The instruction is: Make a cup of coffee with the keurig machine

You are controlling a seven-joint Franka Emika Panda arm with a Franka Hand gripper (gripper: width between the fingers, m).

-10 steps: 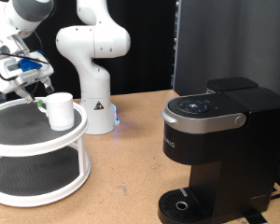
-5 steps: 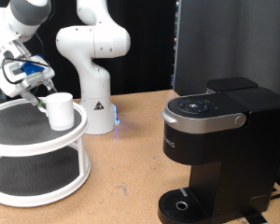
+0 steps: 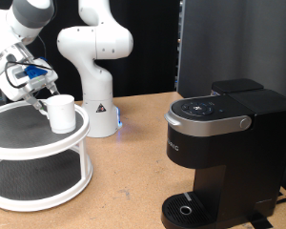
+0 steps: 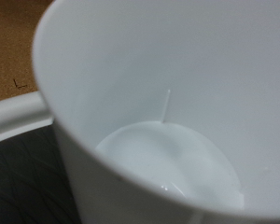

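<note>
The cup, a plain white mug, stands upright on the top tier of a white two-tier round stand at the exterior view's left. My gripper is right at the cup's left side, level with its rim, fingers pointing down. The wrist view is filled by the cup's empty white inside; my fingers do not show there. The keurig machine, black with a silver-grey lid handle, stands at the exterior view's right with its lid down; nothing stands on its drip base.
The white robot arm base stands behind the stand, between it and the machine. A dark panel rises behind the machine. The brown tabletop lies between the stand and the machine.
My gripper has shifted slightly to the right, closer to the cup's rim. The cup and the machine have not moved.
</note>
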